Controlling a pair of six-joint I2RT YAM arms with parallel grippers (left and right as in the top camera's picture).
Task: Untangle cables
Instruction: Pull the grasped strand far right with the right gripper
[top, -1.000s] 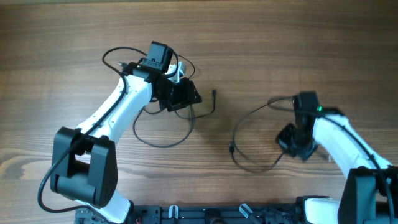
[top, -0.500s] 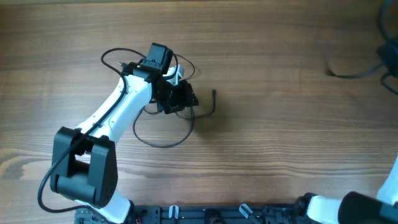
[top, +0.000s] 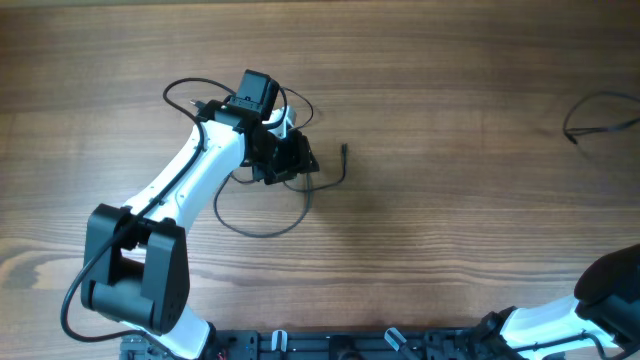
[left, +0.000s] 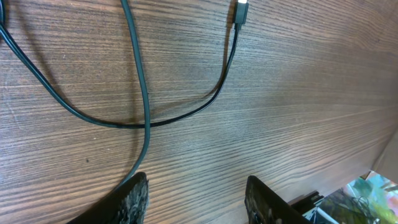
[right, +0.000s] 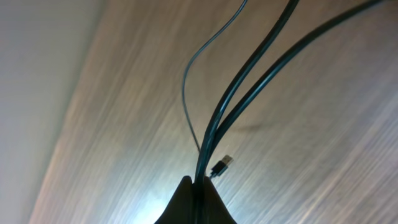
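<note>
One thin black cable (top: 262, 228) lies in loose loops on the wooden table at centre left, its plug end (top: 344, 150) pointing up. My left gripper (top: 290, 158) hovers over it, open and empty; in the left wrist view (left: 196, 199) the cable (left: 140, 74) runs between and past the fingers, with the plug (left: 242, 11) at the top. A second black cable (top: 600, 115) hangs at the far right edge. My right gripper (right: 199, 193) is shut on it; its strands (right: 249, 87) and plug (right: 222, 165) dangle above the table. The gripper itself is outside the overhead view.
The wooden table (top: 450, 200) fills the view. The right arm's base (top: 590, 310) sits at the lower right corner. A black rail (top: 340, 345) runs along the table's front edge.
My right gripper lifted the second cable off the table's middle and carried it up and far to the right. The left arm and its cable barely moved.
</note>
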